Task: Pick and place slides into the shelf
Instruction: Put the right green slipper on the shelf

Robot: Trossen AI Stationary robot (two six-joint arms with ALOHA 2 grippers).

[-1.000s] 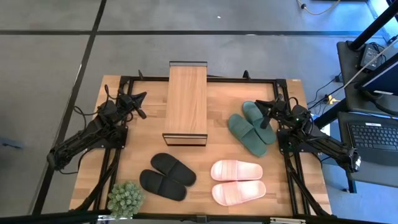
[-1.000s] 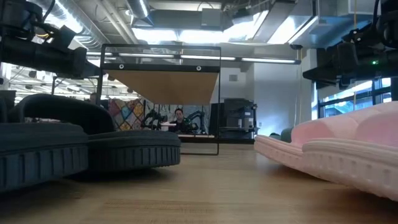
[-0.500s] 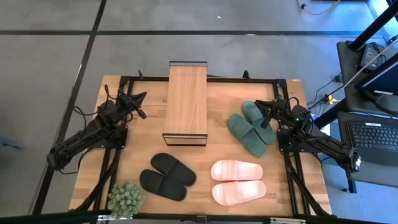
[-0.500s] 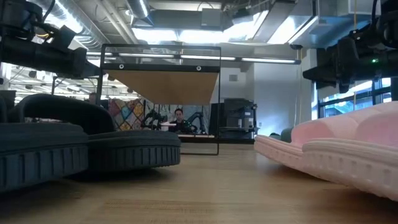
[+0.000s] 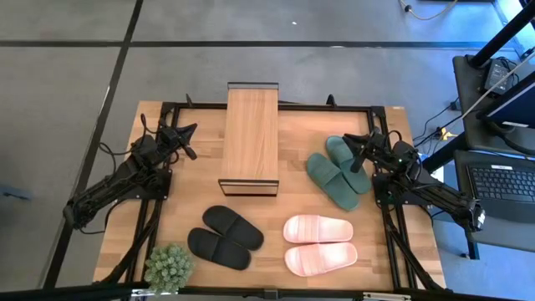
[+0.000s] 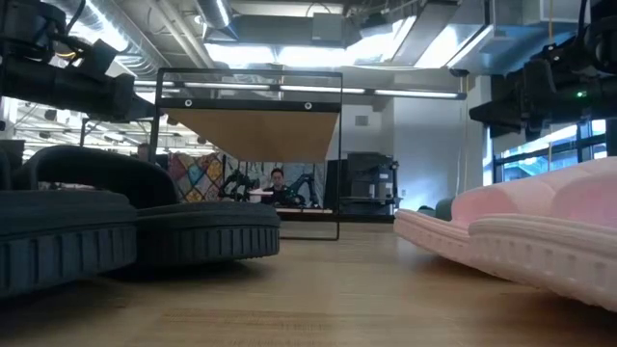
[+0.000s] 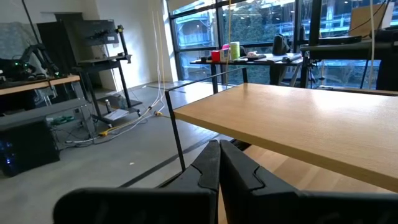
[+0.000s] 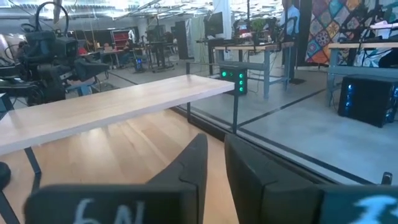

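1. Slides lie in three pairs on the table (image 5: 292, 180): the dark green slides (image 5: 336, 170) sit toward the right side, the black slides (image 5: 224, 237) toward the front left, and the pink slides (image 5: 320, 244) toward the front right.
2. Each pair lies side by side, and no slide is on the shelf (image 5: 251, 138), which stands at the back middle of the table with its plank top bare.
3. The right gripper (image 5: 358, 149) hovers over the far end of the green pair; its fingers (image 8: 193, 163) stand a narrow gap apart and pinch nothing.
4. The left gripper (image 5: 185, 135) waits beside the shelf's left edge, its fingers (image 7: 208, 168) pressed together and empty.
5. A small potted plant (image 5: 169, 267) stands at the table's front left corner, just beside the black pair.
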